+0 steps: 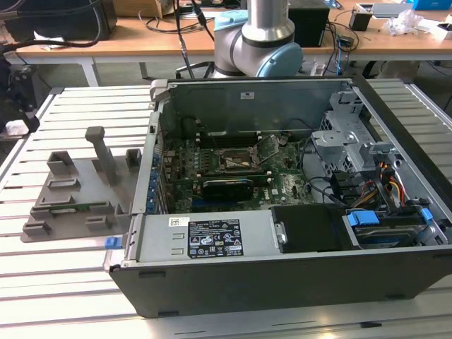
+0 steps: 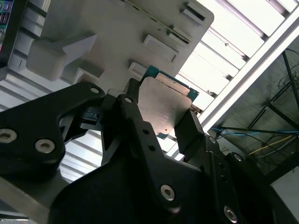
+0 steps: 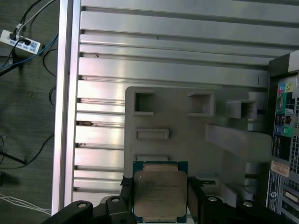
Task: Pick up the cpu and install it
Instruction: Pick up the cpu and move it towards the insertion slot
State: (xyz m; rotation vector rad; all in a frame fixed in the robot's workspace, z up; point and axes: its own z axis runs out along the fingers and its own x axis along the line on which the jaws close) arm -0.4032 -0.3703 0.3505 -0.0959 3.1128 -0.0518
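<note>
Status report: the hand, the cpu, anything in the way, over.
Hand shut on flat square silver-topped green-rimmed cpu. Cpu over grey plastic fixture plate; lifted or resting, cannot tell. Nothing seen in the way.

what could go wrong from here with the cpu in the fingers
1. The fingers grip the cpu only by its thin edges, so it may slip or tilt.
2. The post on the fixture stands close by; a low sideways move might clip it.
3. The socket lies deep in the case near cables; a skewed cpu might seat badly.
</note>
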